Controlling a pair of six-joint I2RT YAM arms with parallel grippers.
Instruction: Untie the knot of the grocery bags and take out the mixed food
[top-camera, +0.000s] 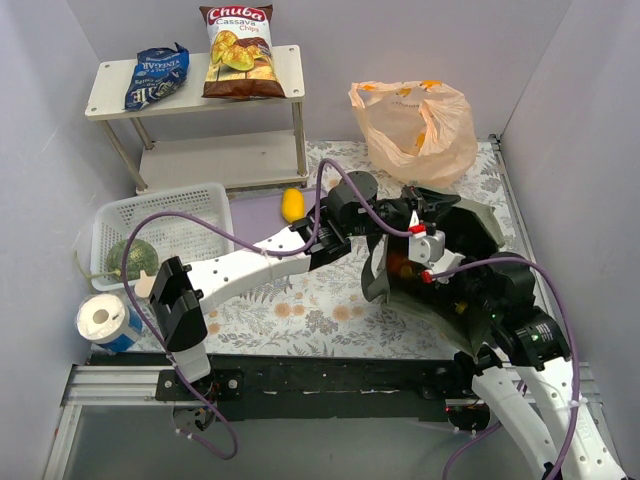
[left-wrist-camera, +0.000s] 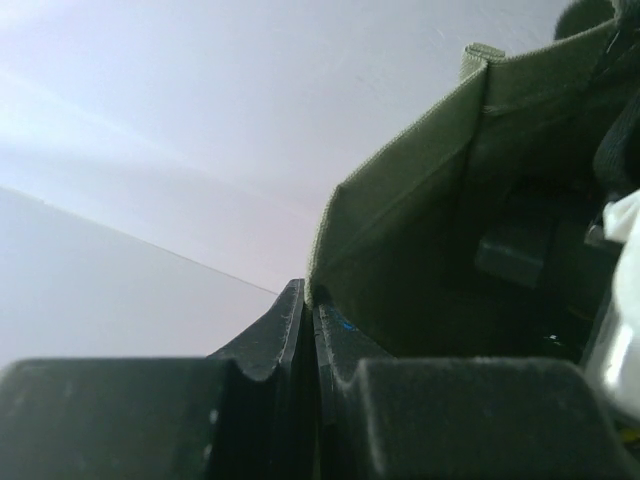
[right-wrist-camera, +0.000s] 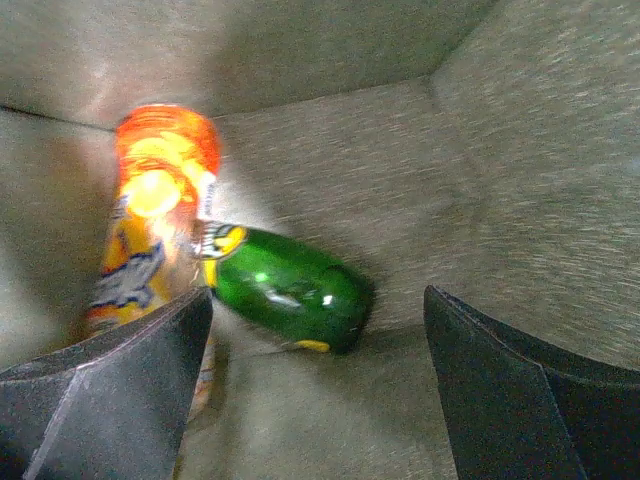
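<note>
Though chips (top-camera: 237, 52) and melon (top-camera: 132, 260) are out, the bottle (right-wrist-camera: 150, 220) lies in the tote (left-wrist-camera: 420, 230) under the right claw (right-wrist-camera: 315, 305), spread apart; left claw (left-wrist-camera: 308, 335) clamps the tote rim; bag (top-camera: 412, 118) stands behind

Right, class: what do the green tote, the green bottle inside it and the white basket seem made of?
Tote: woven fabric, matte, stitched hem visible. Green bottle: probably glass, glossy with sharp highlights. Basket: likely plastic, white open lattice.

Chips bag (top-camera: 237, 52) on shelf (top-camera: 292, 75): "Chuba Cassava Chips"; blue bag (top-camera: 156, 75) print unreadable
</note>
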